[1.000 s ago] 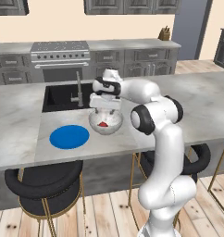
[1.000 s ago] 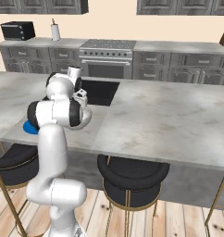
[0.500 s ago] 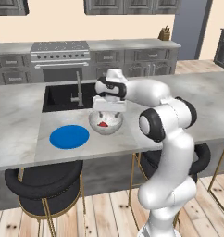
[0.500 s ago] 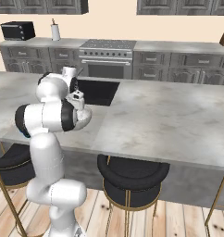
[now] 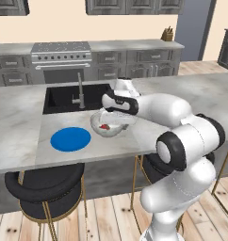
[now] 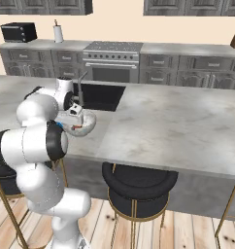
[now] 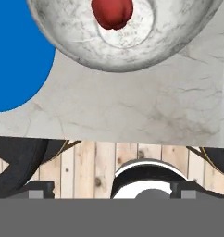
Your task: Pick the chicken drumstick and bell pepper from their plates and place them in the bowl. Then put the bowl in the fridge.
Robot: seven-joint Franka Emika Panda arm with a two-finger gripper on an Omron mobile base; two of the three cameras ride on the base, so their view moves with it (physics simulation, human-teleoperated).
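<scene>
The speckled marble bowl (image 5: 109, 127) stands on the island counter in front of the sink, and the red bell pepper (image 7: 112, 11) lies in its bottom. One of the blue plates (image 5: 70, 139) lies bare just left of the bowl. My gripper (image 5: 115, 112) hangs close over the bowl's front right side, open, with nothing between its fingers; from the right it appears as the gripper (image 6: 75, 113) above the bowl (image 6: 83, 125). The chicken drumstick is hidden. Whether the tall grey block (image 5: 196, 28) at the back right is the fridge I cannot tell.
A black sink (image 5: 69, 98) with a faucet (image 5: 79, 92) lies right behind the bowl. Black stools (image 5: 45, 186) stand under the counter's near edge. The counter (image 6: 177, 126) runs wide and bare to the right. Stove and cabinets line the back wall.
The arm has swung its elbow out to the right and the hand has sunk slightly toward the bowl. Bowl, pepper and plate have stayed put. The gripper is still open.
</scene>
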